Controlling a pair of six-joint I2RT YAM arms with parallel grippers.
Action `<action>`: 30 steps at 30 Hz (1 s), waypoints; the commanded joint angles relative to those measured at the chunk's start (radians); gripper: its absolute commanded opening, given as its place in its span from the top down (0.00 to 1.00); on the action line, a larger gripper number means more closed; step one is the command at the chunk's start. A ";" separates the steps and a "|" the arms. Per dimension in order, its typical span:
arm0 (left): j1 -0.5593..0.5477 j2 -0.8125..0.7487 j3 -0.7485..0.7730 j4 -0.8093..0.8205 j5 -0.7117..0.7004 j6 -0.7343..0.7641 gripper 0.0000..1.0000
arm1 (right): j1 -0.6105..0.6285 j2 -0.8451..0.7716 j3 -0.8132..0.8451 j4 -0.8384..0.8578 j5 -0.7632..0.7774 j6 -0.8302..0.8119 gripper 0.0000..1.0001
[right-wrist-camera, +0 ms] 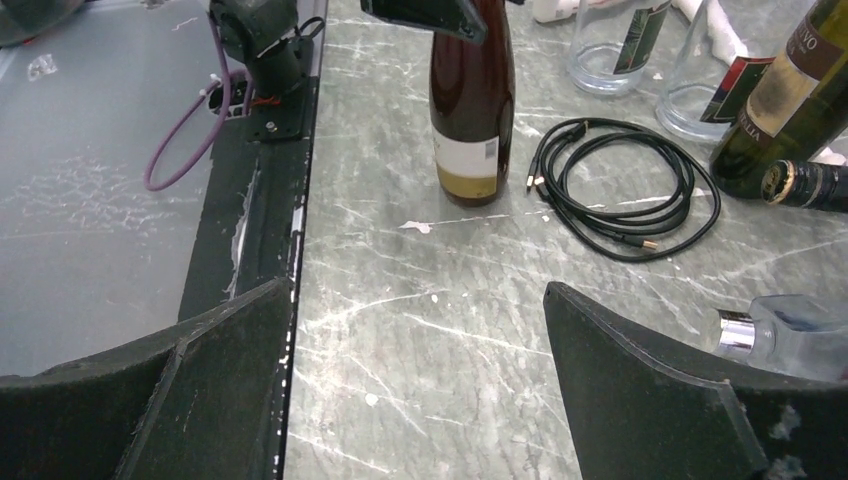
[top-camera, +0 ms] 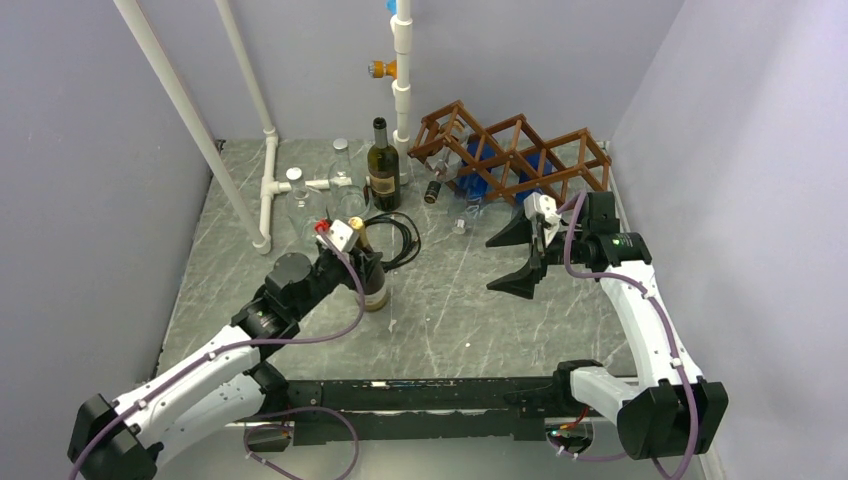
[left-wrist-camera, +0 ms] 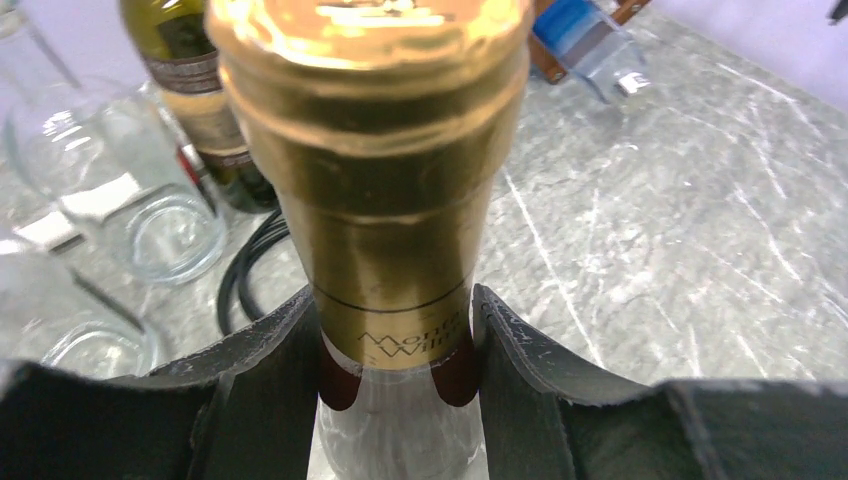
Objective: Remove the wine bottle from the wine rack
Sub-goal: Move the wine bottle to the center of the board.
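A dark wine bottle with a gold foil neck stands upright on the marble table, left of centre. My left gripper is shut on its neck just below the foil, one pad on each side. The right wrist view shows the same bottle standing with a pale label. The brown wine rack stands at the back right, with blue bottles and a dark bottle neck poking out. My right gripper hovers in front of the rack, wide open and holding nothing.
A green wine bottle stands at the back centre. Clear glass jars and white pipes are at the back left. A coiled black cable lies behind the held bottle. A clear bottle with a silver cap lies near my right fingers.
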 commanded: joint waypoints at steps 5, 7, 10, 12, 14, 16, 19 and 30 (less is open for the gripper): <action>0.157 -0.085 0.127 0.099 -0.021 0.050 1.00 | -0.008 -0.008 -0.012 0.042 -0.037 -0.020 0.00; 0.208 -0.082 0.140 0.084 -0.008 0.050 1.00 | -0.010 -0.007 -0.013 0.041 -0.035 -0.023 0.00; 0.272 -0.080 0.151 0.068 0.004 0.046 1.00 | -0.011 -0.007 -0.013 0.039 -0.033 -0.027 0.00; 0.318 -0.081 0.158 0.057 0.010 0.042 1.00 | -0.011 -0.005 -0.013 0.034 -0.030 -0.033 0.00; 0.365 -0.087 0.164 0.044 0.019 0.040 1.00 | -0.011 -0.003 -0.011 0.028 -0.029 -0.040 0.00; 0.421 -0.092 0.168 0.037 0.031 0.031 1.00 | -0.011 -0.001 -0.011 0.028 -0.029 -0.041 0.00; 0.503 -0.095 0.173 0.029 0.076 0.017 1.00 | -0.012 -0.001 -0.011 0.027 -0.028 -0.042 0.00; 0.658 -0.070 0.173 0.048 0.080 0.047 1.00 | -0.011 0.001 -0.013 0.028 -0.023 -0.042 0.00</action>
